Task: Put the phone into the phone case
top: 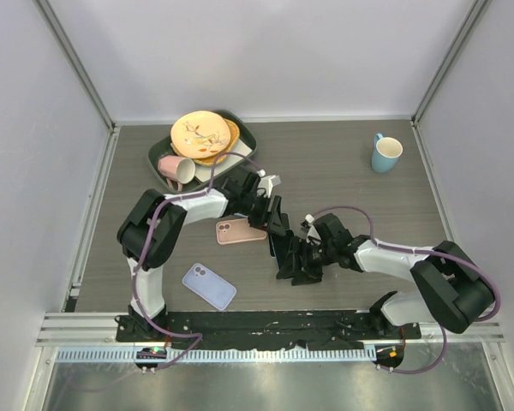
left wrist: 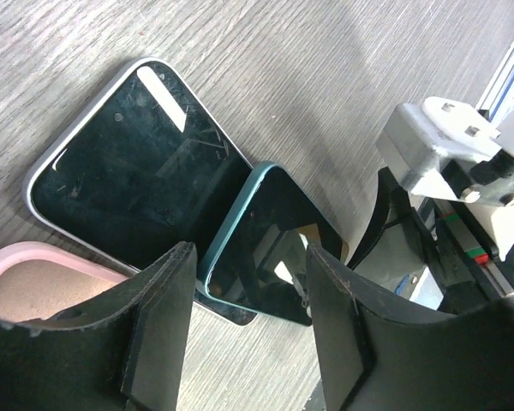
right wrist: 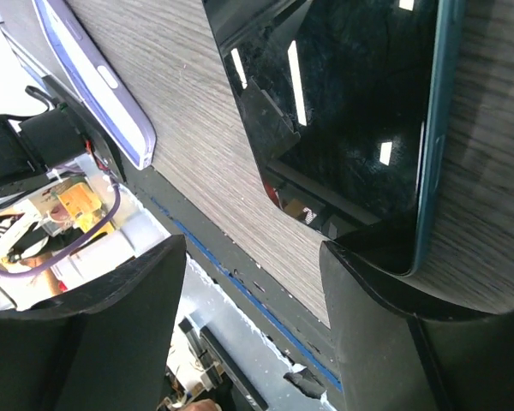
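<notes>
Grey-brown wood grain is seen across the table [top: 351,205], on which everything is set. The left arm [top: 167,224] and the right arm [top: 411,264] are bent inward, and their heads are brought together near the table's middle.

A dark green tray [top: 245,130] is placed at the far edge, left of centre. Yellow plates [top: 201,135] are stacked in it, and a pink cup [top: 173,168] is laid on its side at its near left corner. A blue mug [top: 385,154] is stood upright at the far right, well apart from the rest.

A pink case [top: 238,230] is laid flat just left of the meeting grippers. A lavender case [top: 209,286] is laid nearer the arm bases, apart from it.

In the top view the phones are mostly hidden under the grippers. In the left wrist view a silver-edged phone [left wrist: 128,167] is shown screen up, just beside the pink case, and its corner is overlapped by a teal-edged phone [left wrist: 270,248].

The left gripper [left wrist: 248,257] is held over the teal-edged phone with its fingers moderately apart, and nothing is clasped between them. The right gripper [right wrist: 253,253] is spread wide. One of its fingers [right wrist: 394,325] is set at the corner of the teal-edged phone, the other is held over the tabletop, and nothing is gripped.
</notes>
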